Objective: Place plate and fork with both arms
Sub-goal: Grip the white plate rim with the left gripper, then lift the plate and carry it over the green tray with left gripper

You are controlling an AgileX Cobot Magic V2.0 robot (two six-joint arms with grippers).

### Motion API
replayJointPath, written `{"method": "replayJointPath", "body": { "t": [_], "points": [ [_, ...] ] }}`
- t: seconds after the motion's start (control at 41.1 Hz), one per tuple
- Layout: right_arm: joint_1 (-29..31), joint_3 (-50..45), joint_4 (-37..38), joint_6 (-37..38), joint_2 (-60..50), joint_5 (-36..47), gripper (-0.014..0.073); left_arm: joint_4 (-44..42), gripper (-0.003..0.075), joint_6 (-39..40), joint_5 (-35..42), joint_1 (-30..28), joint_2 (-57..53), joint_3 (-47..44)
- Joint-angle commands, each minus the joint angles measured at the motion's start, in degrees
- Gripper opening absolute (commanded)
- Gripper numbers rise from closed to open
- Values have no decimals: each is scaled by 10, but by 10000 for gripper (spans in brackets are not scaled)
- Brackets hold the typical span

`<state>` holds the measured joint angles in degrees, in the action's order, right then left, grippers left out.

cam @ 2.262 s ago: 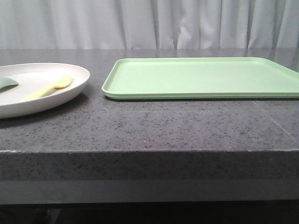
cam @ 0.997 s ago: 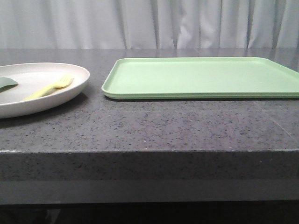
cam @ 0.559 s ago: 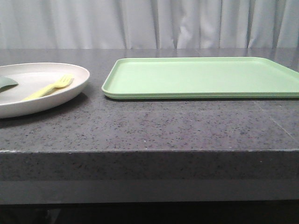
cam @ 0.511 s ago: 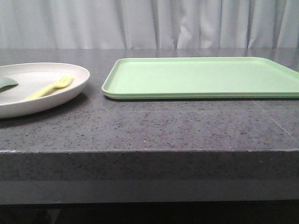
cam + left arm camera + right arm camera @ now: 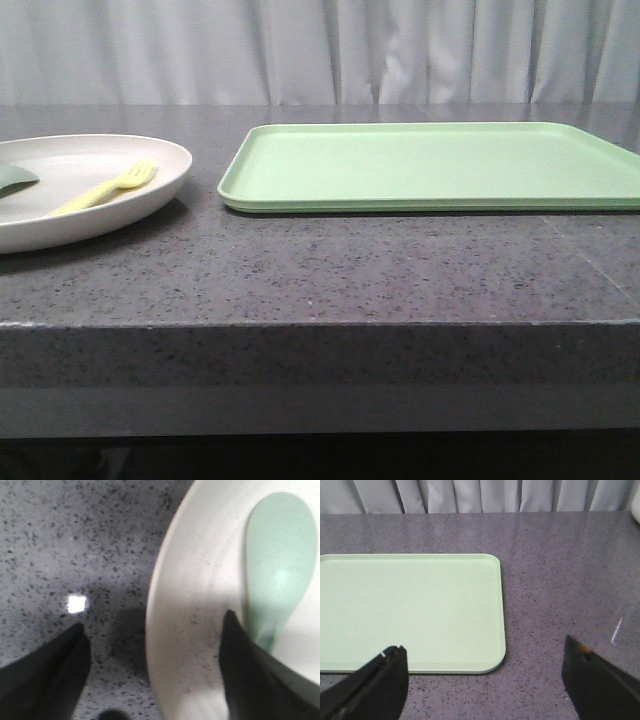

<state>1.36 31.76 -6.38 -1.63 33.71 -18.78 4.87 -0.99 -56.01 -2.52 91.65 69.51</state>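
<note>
Left wrist view shows the left gripper (image 5: 150, 675) spread wide, straddling the rim of the plate (image 5: 200, 605), one finger inside beside a green spoon (image 5: 280, 565). The plate looks light, stiff and slick; the rim suits a pinch. Only the front view shows the fork (image 5: 105, 187) on the plate, left of the tray (image 5: 430, 165). The right gripper (image 5: 485, 680) hangs open, empty, short of the tray.

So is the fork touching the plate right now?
Touching. The front view shows the fork lying flat inside the plate, resting on its surface with its tines toward the tray-side rim.
</note>
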Motion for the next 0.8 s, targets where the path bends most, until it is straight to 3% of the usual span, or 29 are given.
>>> {"method": "replayJointPath", "body": {
  "t": [0.0,0.146,0.219,0.486,0.778],
  "points": [
    [3,22,2,-4,4,49,643,27,307,-5,16,0,-17,17],
    [3,22,2,-4,4,49,643,33,67,-5,17,0,-17,17],
    [3,22,2,-4,4,49,643,33,-16,-5,17,0,-17,17],
    [3,22,2,-4,4,49,643,74,-17,-17,15,-31,-30,39],
    [3,22,2,-4,4,49,643,353,-18,-159,-4,-100,-54,52]
  ]
}}
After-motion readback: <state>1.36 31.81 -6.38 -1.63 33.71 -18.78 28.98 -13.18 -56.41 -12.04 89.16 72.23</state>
